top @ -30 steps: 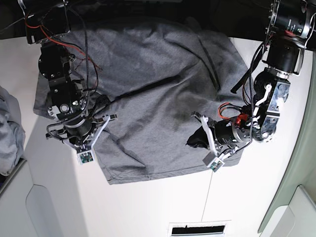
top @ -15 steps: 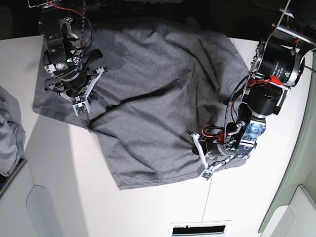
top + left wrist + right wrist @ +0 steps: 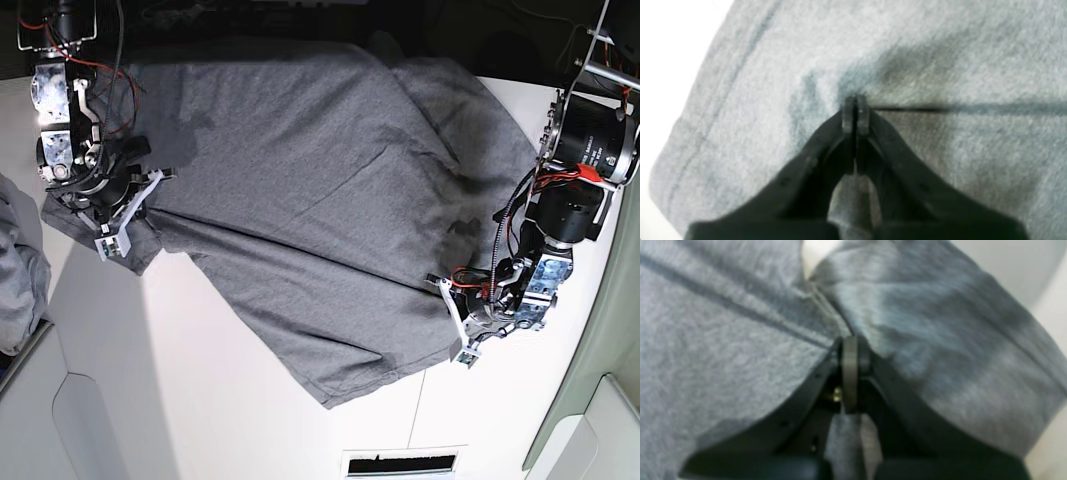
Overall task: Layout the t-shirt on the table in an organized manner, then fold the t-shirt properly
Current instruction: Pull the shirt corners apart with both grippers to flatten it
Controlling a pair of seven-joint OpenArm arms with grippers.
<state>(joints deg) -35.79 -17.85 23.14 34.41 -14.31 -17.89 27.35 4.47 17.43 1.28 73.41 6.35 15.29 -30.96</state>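
Wrist views soft, blurry; base view sharp, bright overhead light (table point(image 3: 250, 420) glares white).

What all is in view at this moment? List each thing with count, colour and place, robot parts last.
t-shirt: one, heather grey, spread wrinkled across the middle of the table, top edge reaching the dark far side.
table: one, white, under the shirt, with a thin dark seam near the front.
cloth bundle: one, paler bluish grey, at the left edge of the base view, partly cut off.
vent slot: one, dark with a white frame, at the bottom edge of the base view.
left gripper: one, black, shut on the t-shirt near its hem corner, on the base view's right.
right gripper: one, black, shut on the t-shirt by a seam, on the base view's left.
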